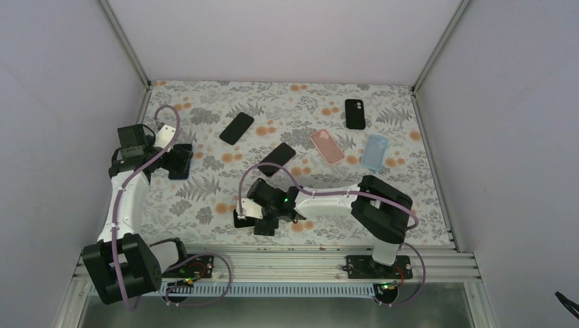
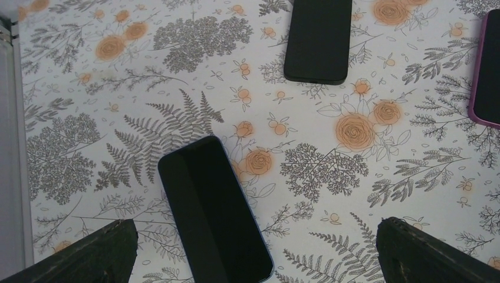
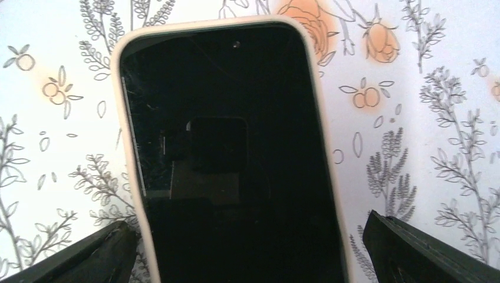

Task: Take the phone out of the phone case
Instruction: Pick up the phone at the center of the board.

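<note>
the right gripper (image 3: 247, 221) is hanging low over a phone (image 3: 236, 159) that is lying face up in a pale case (image 3: 131, 147) on the flowered table (image 3: 53, 135), near the front edge and about midway across in the top view. its fingers (image 3: 76, 259) are standing spread wide, one on each side of the phone's near end and close beside the case's rim; whether they are touching it i cannot tell. the screen is showing fine scratches along its left side, and the phone is sitting fully inside the case. the left gripper (image 2: 255, 223) is hovering on the left side of the table, its fingers (image 2: 88, 256) also spread wide and holding nothing, above a second phone (image 2: 212, 209) with a thin blue edge, which is lying at a slant between them. further out in that wrist view a black phone (image 2: 318, 38) is lying flat, and a phone in a purple-pink case (image 2: 488, 71) is showing at the right border. in the top view a pink case (image 1: 327, 146), a light blue case (image 1: 374, 152) and a black case (image 1: 354, 113) are lying apart from one another toward the far right of the table.
</note>
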Controlling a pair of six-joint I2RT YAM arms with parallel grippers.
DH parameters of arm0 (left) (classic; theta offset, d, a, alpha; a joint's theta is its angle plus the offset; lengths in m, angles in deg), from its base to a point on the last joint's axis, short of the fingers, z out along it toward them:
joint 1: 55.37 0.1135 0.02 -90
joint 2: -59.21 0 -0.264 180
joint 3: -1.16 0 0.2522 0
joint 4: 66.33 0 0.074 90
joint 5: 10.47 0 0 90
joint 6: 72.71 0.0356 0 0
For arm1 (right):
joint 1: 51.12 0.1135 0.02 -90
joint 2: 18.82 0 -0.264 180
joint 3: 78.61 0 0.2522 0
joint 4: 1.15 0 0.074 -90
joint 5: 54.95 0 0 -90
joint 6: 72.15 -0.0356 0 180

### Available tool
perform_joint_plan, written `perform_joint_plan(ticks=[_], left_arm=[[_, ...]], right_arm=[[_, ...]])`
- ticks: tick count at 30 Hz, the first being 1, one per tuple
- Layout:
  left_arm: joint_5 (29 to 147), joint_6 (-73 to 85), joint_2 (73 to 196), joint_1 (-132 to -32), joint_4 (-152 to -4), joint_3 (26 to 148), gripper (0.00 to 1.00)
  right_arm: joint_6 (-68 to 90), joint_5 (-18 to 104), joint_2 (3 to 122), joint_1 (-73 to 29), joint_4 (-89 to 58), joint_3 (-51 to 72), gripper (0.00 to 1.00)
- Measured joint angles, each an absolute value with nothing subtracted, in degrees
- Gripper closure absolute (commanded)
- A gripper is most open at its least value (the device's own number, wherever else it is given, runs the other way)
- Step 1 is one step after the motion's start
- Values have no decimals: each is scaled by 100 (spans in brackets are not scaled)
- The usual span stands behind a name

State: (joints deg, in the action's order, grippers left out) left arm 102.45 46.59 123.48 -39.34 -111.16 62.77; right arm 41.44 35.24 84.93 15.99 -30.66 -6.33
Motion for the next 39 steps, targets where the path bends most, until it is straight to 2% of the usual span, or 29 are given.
perform_joint_plan(ticks=[9, 24, 39], left_arm=[[10339, 4661, 12344, -3879, -10989, 6087, 0], [10636, 4783, 12373, -3809, -10910, 5958, 0], [10852, 4921, 12473, -3632, -10799, 5694, 0]], right_arm=[[4562, 3288, 8344, 1599, -3009, -760, 0], [5357, 4273, 8593, 1234, -4012, -268, 0], [5926, 4328, 8661, 1068, -4233, -73, 0]])
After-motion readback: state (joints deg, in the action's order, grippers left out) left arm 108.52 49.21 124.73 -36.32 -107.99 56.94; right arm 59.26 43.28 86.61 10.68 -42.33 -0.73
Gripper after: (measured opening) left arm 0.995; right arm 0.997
